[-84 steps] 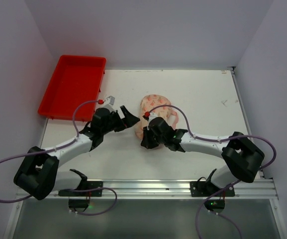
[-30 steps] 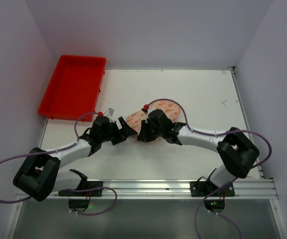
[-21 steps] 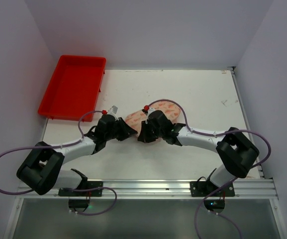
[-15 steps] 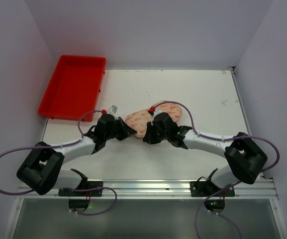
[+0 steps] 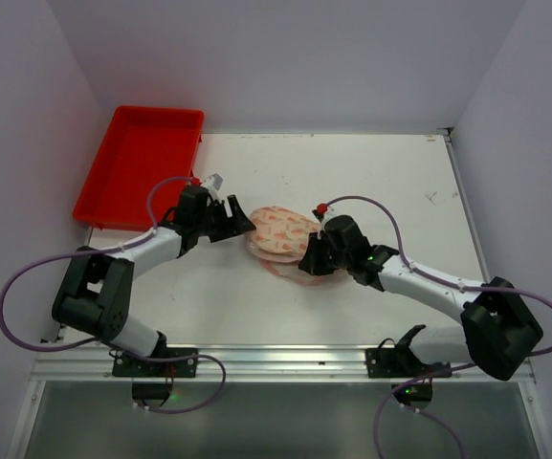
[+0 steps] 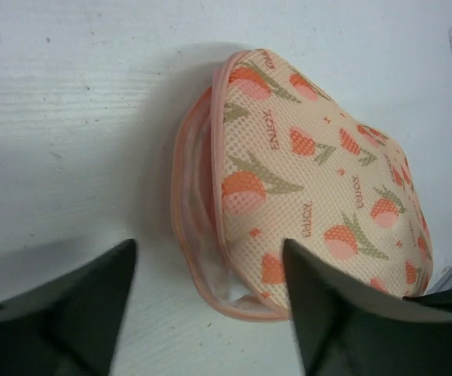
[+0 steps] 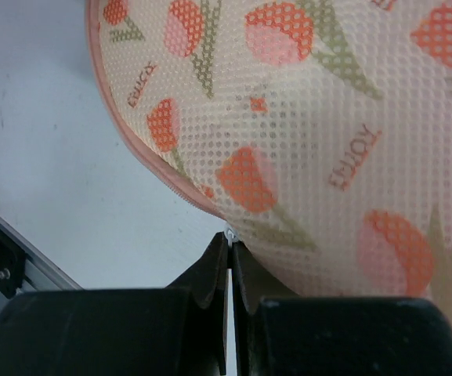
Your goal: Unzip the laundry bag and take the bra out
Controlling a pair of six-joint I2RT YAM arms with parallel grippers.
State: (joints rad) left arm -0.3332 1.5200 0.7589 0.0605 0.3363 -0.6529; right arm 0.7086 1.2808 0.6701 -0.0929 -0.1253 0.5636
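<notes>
The left arm stretched low across the table (image 5: 390, 182), and its left gripper (image 5: 242, 222) hung just beside the left end of the laundry bag (image 5: 280, 231), released, its fingers (image 6: 61, 313) spread wide with nothing between them. The right arm reached in from the other side, and its right gripper (image 5: 307, 267) met the bag's near edge. Its jaws were pressed together, nipping the zipper pull at the pink rim.

The red tray (image 5: 142, 167) sat well apart from the bag, beyond its left end.

Only the left wrist view showed the bag's end gaping, the pink rim split into two lips with paler pink fabric between them. What that fabric was could not be told. Only the right wrist view showed a tiny white bit at the clenched tips, against the mesh printed with orange flowers.
</notes>
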